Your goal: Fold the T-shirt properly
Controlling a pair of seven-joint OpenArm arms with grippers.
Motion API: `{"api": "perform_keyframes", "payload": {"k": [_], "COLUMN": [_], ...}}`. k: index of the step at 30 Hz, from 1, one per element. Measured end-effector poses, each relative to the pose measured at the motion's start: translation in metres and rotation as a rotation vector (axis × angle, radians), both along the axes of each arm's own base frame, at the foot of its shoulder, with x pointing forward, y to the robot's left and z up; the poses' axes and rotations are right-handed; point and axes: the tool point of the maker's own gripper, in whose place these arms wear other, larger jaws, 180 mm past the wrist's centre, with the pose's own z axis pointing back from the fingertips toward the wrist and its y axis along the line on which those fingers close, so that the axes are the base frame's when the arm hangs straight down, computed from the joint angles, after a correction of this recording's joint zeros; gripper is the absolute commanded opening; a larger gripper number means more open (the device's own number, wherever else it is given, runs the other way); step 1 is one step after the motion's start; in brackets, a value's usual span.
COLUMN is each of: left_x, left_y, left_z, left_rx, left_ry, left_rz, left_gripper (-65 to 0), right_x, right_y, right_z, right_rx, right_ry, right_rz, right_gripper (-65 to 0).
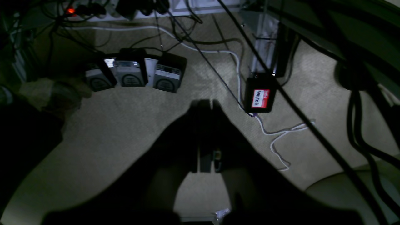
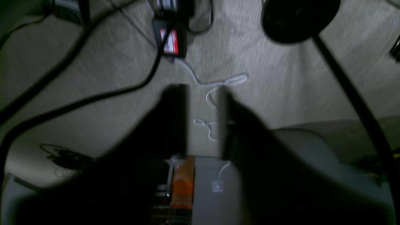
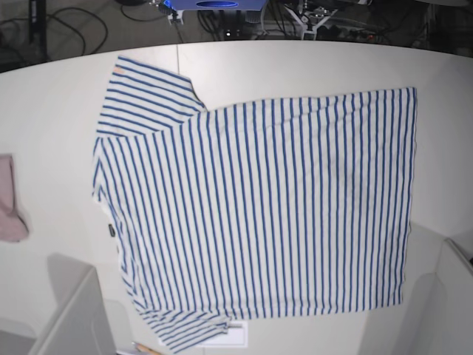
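Note:
The T-shirt (image 3: pixel 259 214), white with thin blue stripes, lies spread flat on the white table (image 3: pixel 295 63), its neck to the left and its hem to the right. A small dark label (image 3: pixel 109 229) sits at the neck, and a tiny orange mark (image 3: pixel 118 68) at the upper sleeve. Both grippers show at the top edge of the base view. In the left wrist view my left gripper (image 1: pixel 204 104) is shut and empty, hanging over carpet. In the right wrist view my right gripper (image 2: pixel 203 90) stands open a little, with nothing between its fingers, also over carpet.
A pink cloth (image 3: pixel 11 203) lies at the table's left edge. Grey blocks stand at the table's lower left (image 3: pixel 74 318) and lower right (image 3: pixel 451 296). Below the wrists are foot pedals (image 1: pixel 134 73), a black box with a red label (image 1: pixel 261 97) and cables.

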Motion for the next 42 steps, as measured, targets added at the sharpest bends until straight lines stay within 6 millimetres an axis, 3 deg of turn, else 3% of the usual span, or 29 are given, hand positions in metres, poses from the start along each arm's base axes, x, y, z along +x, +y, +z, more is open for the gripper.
{"api": "perform_keyframes", "payload": {"k": [2,7,9,12,16,17,21,27,32,38,42], "left_x": [0.0,-0.001,-0.002,-0.001,-0.002,-0.002,-0.007,-0.033,-0.035,-0.048,-0.06], "left_y": [0.0,0.0,0.0,0.0,0.0,0.0,0.0,0.003,0.029,0.044,0.073], "left_z": [0.0,0.0,0.0,0.0,0.0,0.0,0.0,0.003,0.005,0.01,0.021], "left_rx": [0.002,0.003,0.003,0.003,0.003,0.003,0.002,0.004,0.043,0.057,0.1], "left_ry": [-0.001,0.002,0.002,0.002,0.002,0.002,0.007,0.048,0.041,0.013,-0.015], "left_rz": [0.001,0.001,0.001,0.0,-0.001,0.0,-0.015,-0.018,-0.023,-0.041,-0.074], "left_gripper": [-57.3,-32.3,-29.8,-38.8,-61.9,-65.0,-65.0,-65.0,-65.0,-65.0,-65.0], "right_x": [0.004,0.004,0.001,0.001,-0.001,-0.003,-0.009,-0.006,-0.008,-0.033,-0.042], "right_y": [0.0,0.0,0.0,0.0,0.0,0.0,-0.008,-0.011,-0.012,-0.01,-0.011], "right_z": [-0.001,-0.001,0.0,0.0,0.0,0.0,0.001,0.0,0.0,0.005,0.011], "right_rx": [0.0,0.0,0.0,0.0,0.0,0.0,-0.012,-0.016,-0.017,-0.015,-0.019], "right_ry": [-0.012,-0.016,-0.009,-0.009,-0.008,-0.005,0.005,-0.002,-0.002,-0.01,0.016], "right_rz": [-0.002,-0.003,-0.003,-0.003,0.0,0.001,0.002,0.003,0.003,-0.001,0.001], "right_gripper": [-65.0,-65.0,-65.0,-65.0,-65.0,-65.0,-65.0,-65.0,-65.0,-65.0,-65.0]}}
